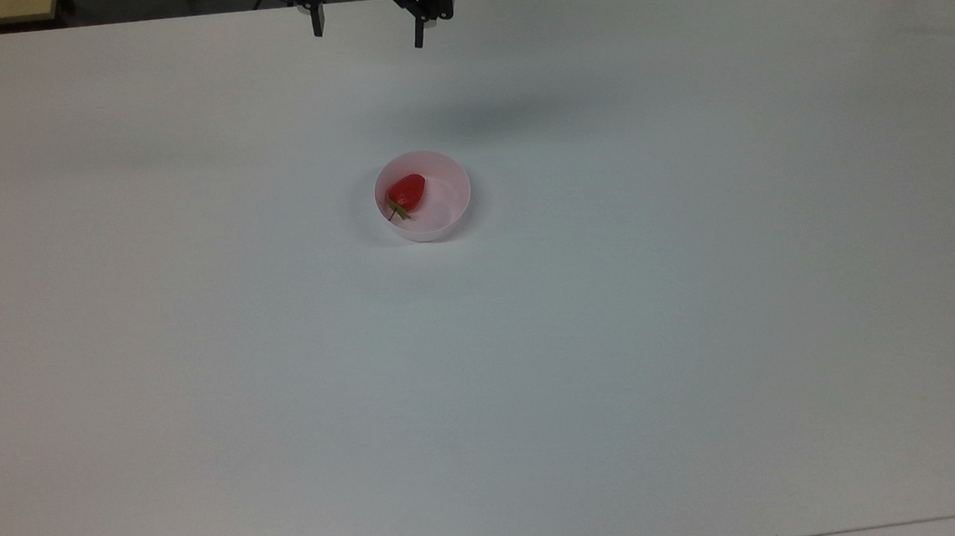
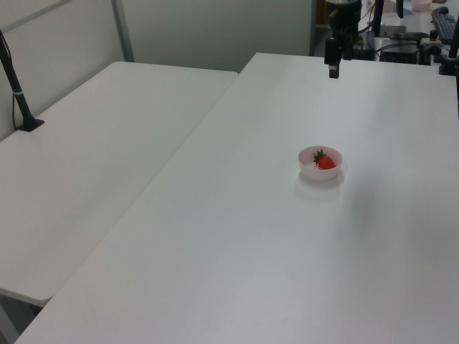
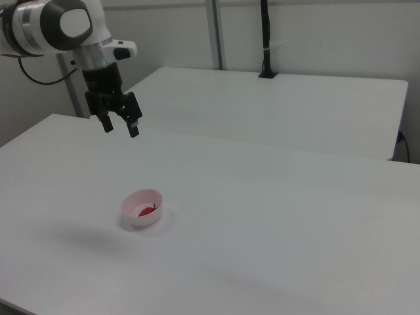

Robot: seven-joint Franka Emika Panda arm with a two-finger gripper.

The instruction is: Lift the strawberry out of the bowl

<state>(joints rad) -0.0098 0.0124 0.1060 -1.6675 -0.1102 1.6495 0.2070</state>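
A small pale pink bowl [image 1: 448, 211] [image 2: 309, 170] [image 3: 136, 220] stands on the white table. Inside it lies a glossy red strawberry [image 1: 407, 192] [image 2: 326, 163] [image 3: 144, 212], pressed to the top view's left wall, its green stem pointing toward the near rim. My gripper [image 1: 368, 37] [image 2: 333, 66] [image 3: 120, 127] hangs open well above the table, beyond the bowl at the top view's upper edge, fingers pointing down and holding nothing.
The white table [image 1: 617, 334] spreads wide around the bowl. A second white table [image 2: 86, 158] [image 3: 275, 105] adjoins it, with a black post [image 2: 18, 89] [image 3: 266, 39] clamped on. Cluttered equipment [image 2: 409, 36] sits behind the arm.
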